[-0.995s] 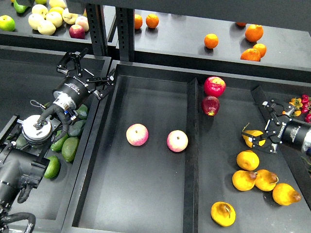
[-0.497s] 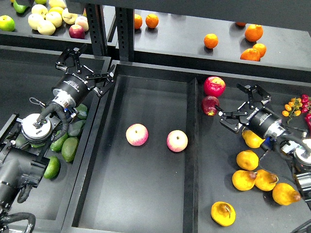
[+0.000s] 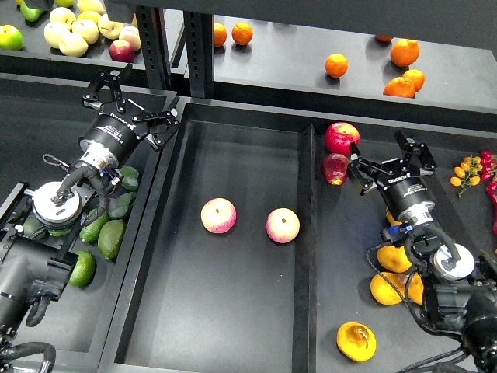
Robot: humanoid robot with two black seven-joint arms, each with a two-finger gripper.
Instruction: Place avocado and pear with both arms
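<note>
The left pincer (image 3: 128, 99) is hanging spread wide, holding nothing, above the left bin. The avocado (image 3: 83, 266) is lying low in that bin, bright green, beside darker ones. It is probably smooth and a bit slippery, so pinching it around its fat middle looks best.

The right pincer (image 3: 390, 165) is also spread wide and empty, near the red apples (image 3: 338, 151). The pear (image 3: 356, 342) with the brown patch is sitting near the bottom of the right bin, well apart from it. The bruised spot is likely soft, so holding its firm sides gently seems safest.
</note>
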